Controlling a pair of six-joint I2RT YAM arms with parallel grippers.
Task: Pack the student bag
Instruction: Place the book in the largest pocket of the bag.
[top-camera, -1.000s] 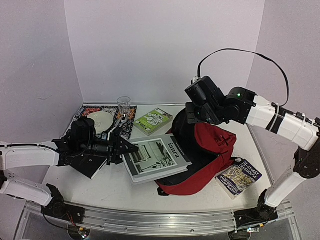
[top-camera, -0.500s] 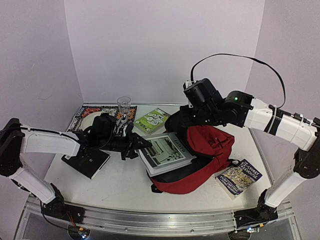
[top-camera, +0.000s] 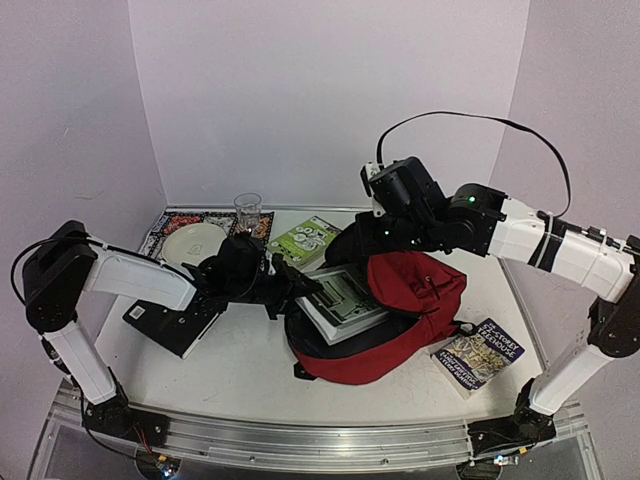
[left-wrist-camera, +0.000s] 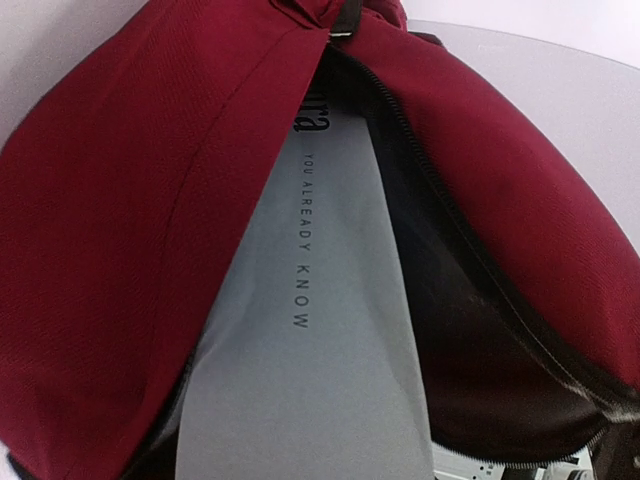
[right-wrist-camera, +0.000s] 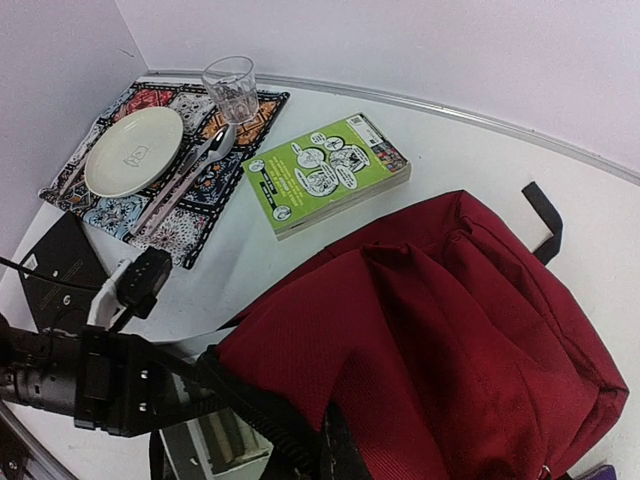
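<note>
Red bag (top-camera: 400, 330) lies at the centre of the white table (top-camera: 240, 375), its mouth pinched up by our clenched right gripper (right-wrist-camera: 328, 458), while the left gripper (top-camera: 297, 286) grasps a grey book (top-camera: 345, 300) partly inside. We judge the packing barely begun: a dark book (top-camera: 478, 355) at lower right, a black folder (top-camera: 170, 322) at left and a green book (top-camera: 305, 240) behind all lie outside. Pale lilac walls (top-camera: 330, 100) close the back.

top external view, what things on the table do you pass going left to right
plate → glass → green book → student bag → dark paperback
</note>
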